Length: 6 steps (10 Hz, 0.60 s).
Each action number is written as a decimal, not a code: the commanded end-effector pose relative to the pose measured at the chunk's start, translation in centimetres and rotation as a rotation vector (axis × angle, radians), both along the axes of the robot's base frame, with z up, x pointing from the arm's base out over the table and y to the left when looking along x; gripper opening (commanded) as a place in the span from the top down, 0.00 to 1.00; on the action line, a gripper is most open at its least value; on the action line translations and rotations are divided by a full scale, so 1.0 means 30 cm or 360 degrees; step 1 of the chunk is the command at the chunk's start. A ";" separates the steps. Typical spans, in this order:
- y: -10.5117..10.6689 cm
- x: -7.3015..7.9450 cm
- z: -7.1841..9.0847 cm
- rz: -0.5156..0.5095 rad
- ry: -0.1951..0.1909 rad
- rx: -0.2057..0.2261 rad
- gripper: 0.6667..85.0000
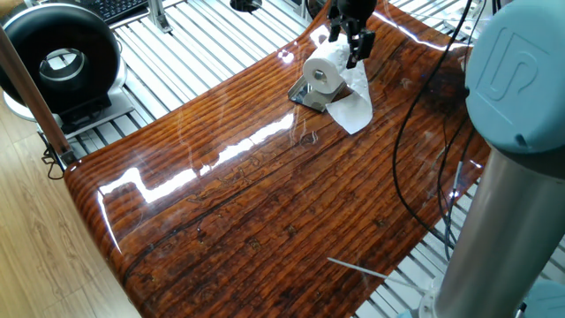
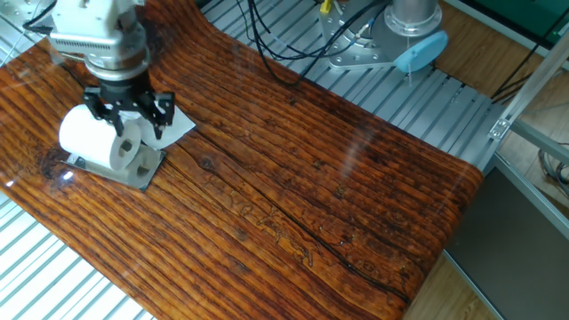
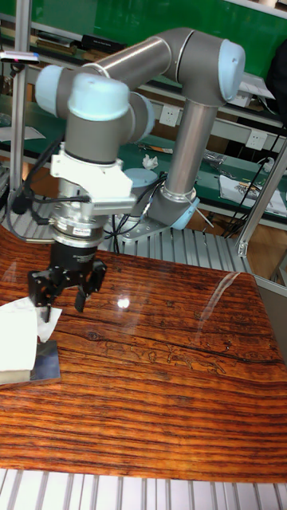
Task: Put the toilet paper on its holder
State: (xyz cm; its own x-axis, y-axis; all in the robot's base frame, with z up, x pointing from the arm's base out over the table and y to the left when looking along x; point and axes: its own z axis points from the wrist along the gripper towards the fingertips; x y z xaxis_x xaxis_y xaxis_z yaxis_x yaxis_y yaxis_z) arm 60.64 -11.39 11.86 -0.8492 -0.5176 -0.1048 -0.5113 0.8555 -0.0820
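The tool, fingers spread and holding nothing, hangs just above the toilet paper, which lies on its side across the holder at the wooden surface's far end, core axis horizontal.

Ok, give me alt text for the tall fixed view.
A robot arm's open pincer hangs over a glossy wooden table, just above the white toilet paper on its shiny metal holder at the left edge.
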 end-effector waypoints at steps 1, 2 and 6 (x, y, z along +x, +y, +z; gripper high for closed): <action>0.062 0.027 0.032 -0.0329 -0.0009 0.0002 0.38; 0.073 0.040 0.044 -0.0409 -0.0010 -0.0032 0.45; 0.184 0.116 0.034 -0.0820 0.0041 0.0164 0.67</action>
